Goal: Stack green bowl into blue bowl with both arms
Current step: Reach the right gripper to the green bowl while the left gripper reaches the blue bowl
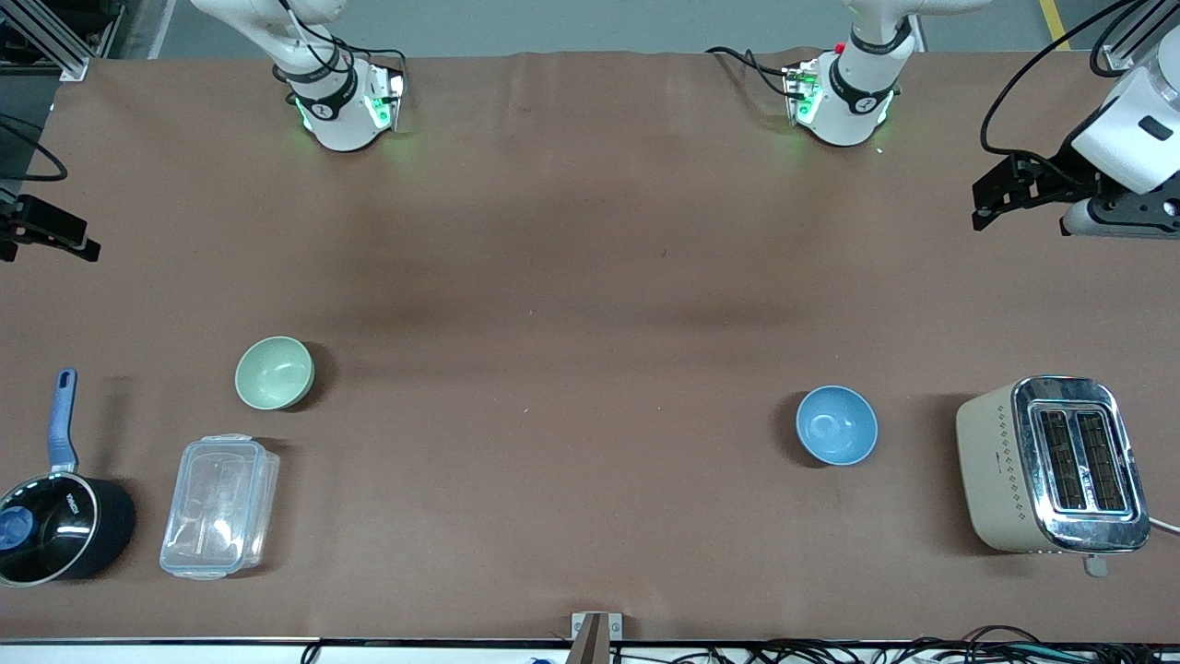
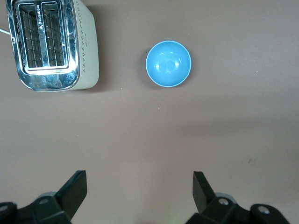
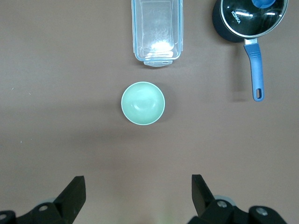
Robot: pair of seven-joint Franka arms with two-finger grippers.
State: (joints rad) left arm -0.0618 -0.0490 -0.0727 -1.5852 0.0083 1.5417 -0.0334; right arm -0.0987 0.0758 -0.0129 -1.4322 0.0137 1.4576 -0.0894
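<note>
The green bowl (image 1: pixel 275 372) stands upright and empty toward the right arm's end of the table; it also shows in the right wrist view (image 3: pixel 143 103). The blue bowl (image 1: pixel 837 425) stands upright and empty toward the left arm's end; it also shows in the left wrist view (image 2: pixel 168 63). My left gripper (image 1: pixel 988 201) hangs open and empty over the left arm's end of the table, apart from the blue bowl; its open jaws show in the left wrist view (image 2: pixel 139 183). My right gripper (image 1: pixel 57 238) hangs open and empty over the right arm's end, apart from the green bowl (image 3: pixel 138 185).
A cream and chrome toaster (image 1: pixel 1051 466) stands beside the blue bowl at the left arm's end. A clear plastic container (image 1: pixel 219 505) lies nearer the front camera than the green bowl. A black pot with a blue handle (image 1: pixel 55 526) stands beside the container.
</note>
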